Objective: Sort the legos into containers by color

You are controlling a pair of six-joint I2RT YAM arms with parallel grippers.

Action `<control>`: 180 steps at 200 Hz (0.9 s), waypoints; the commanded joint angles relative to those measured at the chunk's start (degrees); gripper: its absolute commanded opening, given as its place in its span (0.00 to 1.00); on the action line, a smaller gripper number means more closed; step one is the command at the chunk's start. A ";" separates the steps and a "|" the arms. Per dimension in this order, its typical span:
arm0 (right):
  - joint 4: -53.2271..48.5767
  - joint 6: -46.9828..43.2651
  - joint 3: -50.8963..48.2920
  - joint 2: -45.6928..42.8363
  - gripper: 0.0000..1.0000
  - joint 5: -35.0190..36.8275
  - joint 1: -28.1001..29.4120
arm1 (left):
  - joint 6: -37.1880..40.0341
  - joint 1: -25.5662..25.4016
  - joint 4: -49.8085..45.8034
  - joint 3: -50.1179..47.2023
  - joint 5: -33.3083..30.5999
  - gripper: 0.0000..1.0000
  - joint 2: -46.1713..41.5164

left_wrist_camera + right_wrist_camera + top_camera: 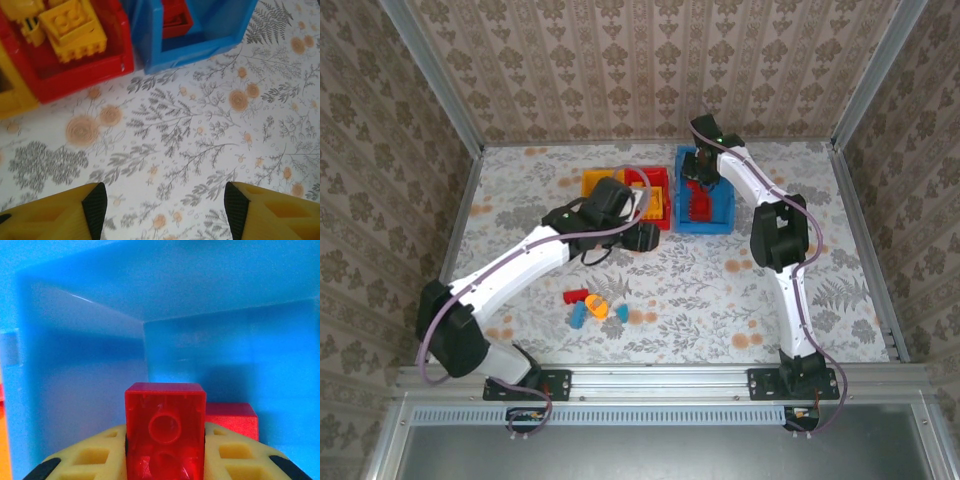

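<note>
My right gripper point(165, 452) is down inside the blue bin point(225, 340) and shut on a red brick point(165, 422) seen from its hollow underside. A second red brick point(232, 420) lies just behind it. From above, that gripper point(698, 192) hangs in the blue bin point(705, 226). My left gripper point(165, 210) is open and holds nothing, above bare tablecloth just in front of the red bin point(85, 75). Yellow bricks point(75, 27) lie in that red bin. The yellow bin point(590, 180) stands at the left of the row. Loose legos point(595, 307) in red, blue and orange lie nearer the arm bases.
The three bins stand side by side at the back middle of the flowered tablecloth. Patterned walls with metal posts close the table at the back and sides. Open cloth lies between the bins and the loose bricks, and to the right of my right arm.
</note>
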 commanded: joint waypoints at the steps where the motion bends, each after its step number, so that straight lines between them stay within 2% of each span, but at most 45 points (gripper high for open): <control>1: -1.20 2.52 2.44 1.45 0.37 -4.06 -0.59 | 4.88 -2.20 -0.44 4.07 -2.36 0.67 3.35; 21: -1.11 2.12 2.34 1.34 0.48 -4.33 -0.67 | 7.20 -4.37 -3.14 5.45 -4.96 0.67 5.24; 42: -0.91 1.51 1.64 -0.35 0.54 -3.66 -0.70 | 9.09 -6.34 -4.58 5.19 -7.05 0.70 5.56; 72: 0.62 0.78 -1.44 -5.57 0.56 -1.82 -0.75 | 9.79 -8.41 -7.29 4.93 -8.93 0.71 5.48; 102: 3.86 -0.80 -7.79 -14.27 0.56 0.25 -0.18 | 10.98 -8.36 -12.74 2.01 -6.82 0.72 2.54; 128: 8.93 -3.18 -18.35 -24.45 0.59 0.54 1.95 | 13.65 -8.30 -18.87 -3.35 -3.12 0.76 1.16; 144: 12.93 -4.36 -27.22 -31.44 0.62 -0.61 4.10 | 14.29 -8.58 -19.69 -6.68 -0.31 0.76 0.46; 180: 19.90 -3.84 -49.09 -45.98 0.70 -4.94 8.93 | 18.08 -10.45 -19.85 -10.72 1.35 0.77 1.43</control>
